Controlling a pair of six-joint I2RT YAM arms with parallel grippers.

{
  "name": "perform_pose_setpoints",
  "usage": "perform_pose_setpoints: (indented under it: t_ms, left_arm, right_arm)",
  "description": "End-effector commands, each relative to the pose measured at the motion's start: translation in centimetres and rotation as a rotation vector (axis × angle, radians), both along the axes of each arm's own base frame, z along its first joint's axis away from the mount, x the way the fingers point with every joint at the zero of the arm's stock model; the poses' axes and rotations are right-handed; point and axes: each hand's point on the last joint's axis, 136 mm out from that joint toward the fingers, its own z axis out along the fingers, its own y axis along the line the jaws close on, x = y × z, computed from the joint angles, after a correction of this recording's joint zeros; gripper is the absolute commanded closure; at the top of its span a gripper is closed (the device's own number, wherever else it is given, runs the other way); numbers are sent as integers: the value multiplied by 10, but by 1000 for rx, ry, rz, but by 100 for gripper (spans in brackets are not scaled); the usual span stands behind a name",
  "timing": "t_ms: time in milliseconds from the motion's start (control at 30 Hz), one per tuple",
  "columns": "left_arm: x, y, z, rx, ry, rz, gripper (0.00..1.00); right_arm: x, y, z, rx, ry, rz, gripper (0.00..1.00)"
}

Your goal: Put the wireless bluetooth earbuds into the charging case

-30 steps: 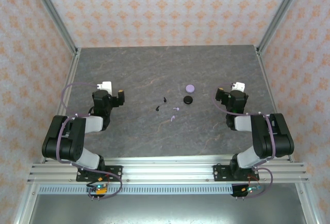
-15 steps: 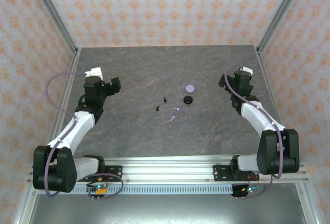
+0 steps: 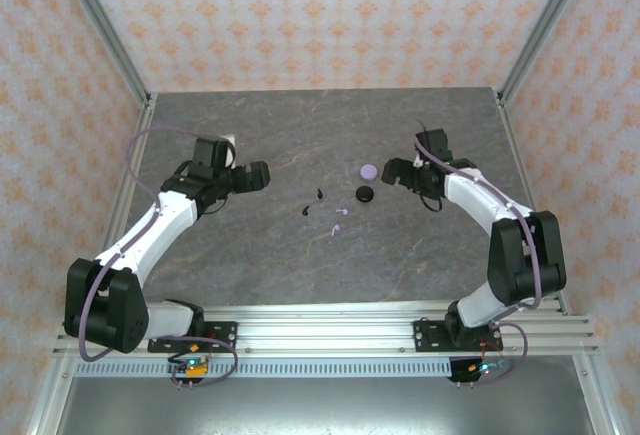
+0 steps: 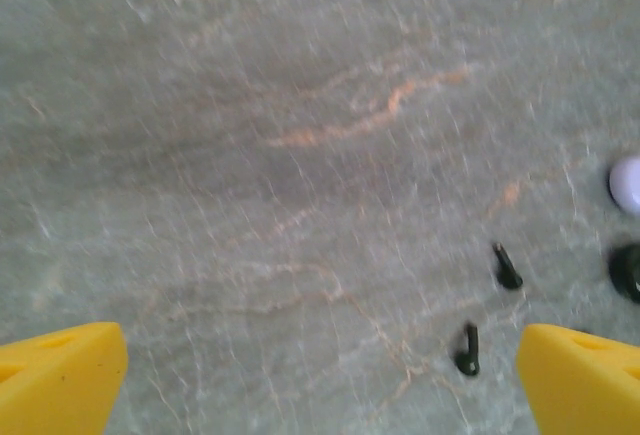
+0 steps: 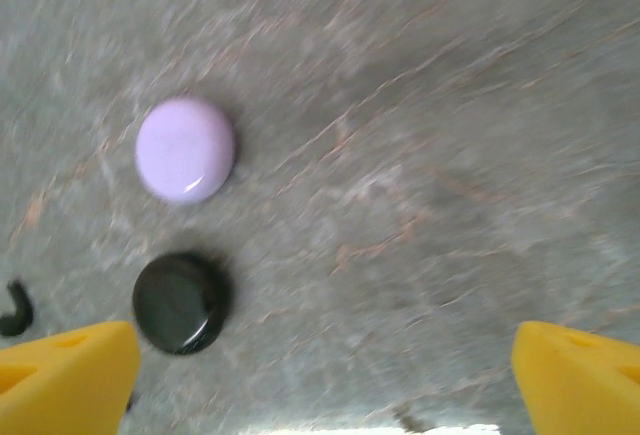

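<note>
We see the left pincer (image 3: 250,176) spread wide above the table (image 3: 250,265), the right pincer (image 3: 393,169) spread too, just right of the lilac case (image 3: 369,169) and black case (image 3: 365,193), two black earbuds (image 3: 320,193) and two lilac earbuds (image 3: 342,212) lying loose on the table, left of the cases, between both pincers

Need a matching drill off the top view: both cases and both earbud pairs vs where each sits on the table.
1. lilac case
2. black case
3. black earbuds
4. lilac earbuds

A. leftmost of the four
B. farthest from the arm bases
C. left to right, between the dark earbuds and the cases
D. right next to the pale case, on its near side

Pairs: 1-B, 2-D, 3-A, 4-C
</note>
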Motion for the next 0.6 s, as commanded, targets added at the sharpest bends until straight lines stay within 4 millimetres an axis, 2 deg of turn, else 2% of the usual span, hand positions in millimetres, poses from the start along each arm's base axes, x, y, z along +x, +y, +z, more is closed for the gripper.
perform_pose_setpoints:
  t_ms: [0,100,233,567]
  left_arm:
    - [-13,-8,0,-20,70,-20,0]
    - [-15,-10,0,-27,74,-25,0]
    - [-16,-10,2,-29,74,-23,0]
    - [-19,-9,-1,-22,89,-23,0]
  right_arm:
    - [-7,20,-6,14,67,61,12]
    - [-6,39,-15,-2,102,129,20]
    - [-3,54,-25,-61,134,170,27]
    - [4,78,-42,-153,177,206,27]
